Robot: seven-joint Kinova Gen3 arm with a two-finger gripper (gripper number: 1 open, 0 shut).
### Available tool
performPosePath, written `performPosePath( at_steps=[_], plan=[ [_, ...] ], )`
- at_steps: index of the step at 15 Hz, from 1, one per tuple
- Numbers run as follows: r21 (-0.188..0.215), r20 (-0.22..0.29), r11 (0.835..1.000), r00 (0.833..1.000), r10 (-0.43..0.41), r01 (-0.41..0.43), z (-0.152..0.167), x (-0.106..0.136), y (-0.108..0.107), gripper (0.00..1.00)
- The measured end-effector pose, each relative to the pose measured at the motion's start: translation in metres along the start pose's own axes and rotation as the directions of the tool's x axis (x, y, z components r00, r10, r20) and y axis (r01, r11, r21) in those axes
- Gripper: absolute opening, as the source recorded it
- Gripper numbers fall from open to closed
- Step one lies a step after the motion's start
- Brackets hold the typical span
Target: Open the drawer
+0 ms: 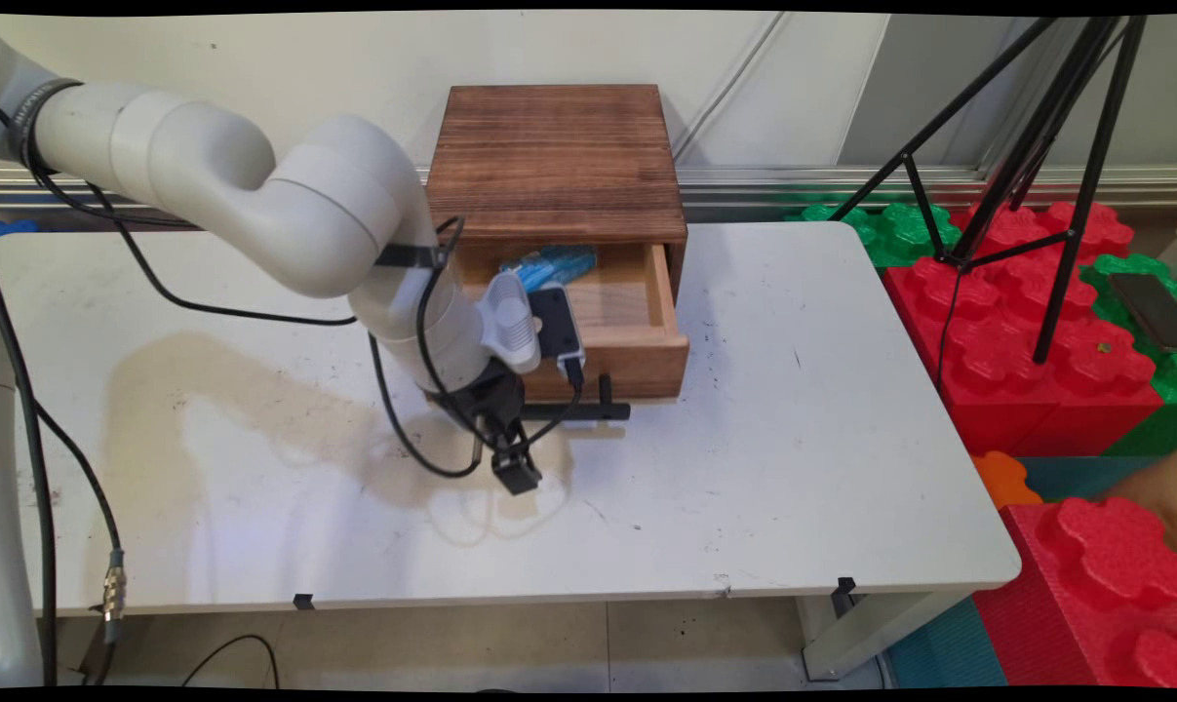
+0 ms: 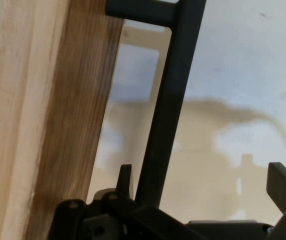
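Note:
A dark wooden box stands at the back of the white table, its drawer pulled out. A blue packet lies at the back of the drawer. A black bar handle juts from the drawer front. My gripper points down just in front of the handle's left end. In the hand view the gripper is open. The handle bar runs between the fingers, close to the left fingertip and well apart from the right one. The drawer front fills the left side.
A black tripod stands off the table's right side on large red foam blocks, with green ones behind. A brownish shadow marks the table's left half. Black cables hang from the arm near the gripper.

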Motion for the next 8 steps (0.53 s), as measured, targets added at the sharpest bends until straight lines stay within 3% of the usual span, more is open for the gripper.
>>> performPosePath(
  at_steps=[8],
  plan=[
    [-0.026,-0.006,0.998,0.998,0.061,-0.061,-0.014,-0.006,0.035,1.00]
  ],
)
